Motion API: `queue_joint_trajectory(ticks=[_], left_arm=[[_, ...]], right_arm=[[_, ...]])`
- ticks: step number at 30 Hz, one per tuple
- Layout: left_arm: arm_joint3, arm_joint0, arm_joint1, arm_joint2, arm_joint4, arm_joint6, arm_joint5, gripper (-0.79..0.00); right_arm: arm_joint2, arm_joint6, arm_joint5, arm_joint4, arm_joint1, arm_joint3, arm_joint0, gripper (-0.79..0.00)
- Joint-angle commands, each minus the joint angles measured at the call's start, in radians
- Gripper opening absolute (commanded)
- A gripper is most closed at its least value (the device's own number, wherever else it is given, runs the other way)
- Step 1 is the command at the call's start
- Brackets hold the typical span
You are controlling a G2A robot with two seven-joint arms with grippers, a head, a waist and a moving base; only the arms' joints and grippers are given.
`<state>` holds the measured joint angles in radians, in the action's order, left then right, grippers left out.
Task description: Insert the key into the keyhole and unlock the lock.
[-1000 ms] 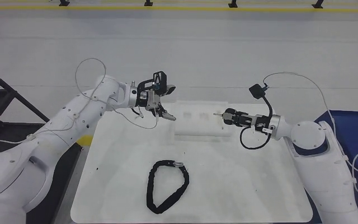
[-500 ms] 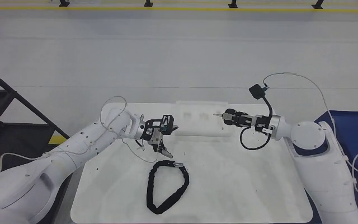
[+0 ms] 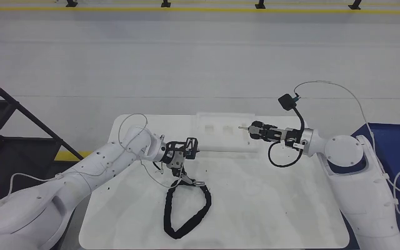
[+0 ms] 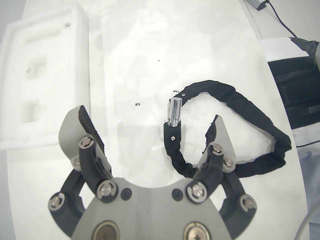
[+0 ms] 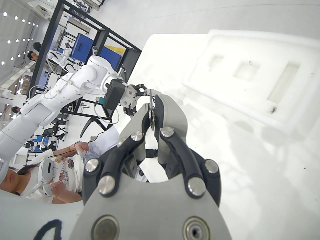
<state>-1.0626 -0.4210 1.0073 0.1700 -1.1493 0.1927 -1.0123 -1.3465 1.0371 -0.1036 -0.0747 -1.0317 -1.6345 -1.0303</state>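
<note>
A black fabric-covered chain lock (image 3: 167, 212) lies in a loop on the white table, its chrome lock cylinder (image 4: 174, 111) at the loop's far end. My left gripper (image 4: 150, 126) is open and low over that end. The cylinder and the sleeved chain end sit between the two fingers, nearer one of them, and touch neither. From above, the left gripper (image 3: 183, 175) is just left of the cylinder (image 3: 199, 183). My right gripper (image 3: 252, 129) hangs over the foam tray's right part, shut on a small metal key (image 5: 150, 98) whose blade sticks out past the fingertips.
A white foam tray (image 3: 225, 134) with several rectangular recesses lies along the table's far edge, also seen from the left wrist (image 4: 37, 76) and right wrist (image 5: 250, 81). A black frame stands off the table's left side.
My left arm has swung from above the tray's left end down and toward me, to the chain lock's cylinder end. The right arm and key have stayed put.
</note>
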Motion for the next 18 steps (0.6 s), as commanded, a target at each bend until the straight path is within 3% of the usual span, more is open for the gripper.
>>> queue_joint_trajectory(ticks=[1, 6, 9, 14, 18], left_arm=[[0.000, 0.000, 0.000, 0.000, 0.000, 0.000, 0.000, 0.000], [0.000, 0.000, 0.000, 0.000, 0.000, 0.000, 0.000, 0.000], [-0.018, -0.020, -0.011, 0.031, -0.006, 0.013, 0.074, 0.000], [-0.015, -0.078, -0.038, 0.042, -0.090, 0.067, 0.063, 0.000], [-0.003, -0.117, -0.036, 0.033, -0.148, 0.142, 0.017, 0.000]], right_arm=[[0.000, 0.000, 0.000, 0.000, 0.000, 0.000, 0.000, -0.785], [0.000, 0.000, 0.000, 0.000, 0.000, 0.000, 0.000, -0.785], [0.000, 0.000, 0.000, 0.000, 0.000, 0.000, 0.000, -0.785], [0.000, 0.000, 0.000, 0.000, 0.000, 0.000, 0.000, -0.785], [0.000, 0.000, 0.000, 0.000, 0.000, 0.000, 0.000, -0.785]])
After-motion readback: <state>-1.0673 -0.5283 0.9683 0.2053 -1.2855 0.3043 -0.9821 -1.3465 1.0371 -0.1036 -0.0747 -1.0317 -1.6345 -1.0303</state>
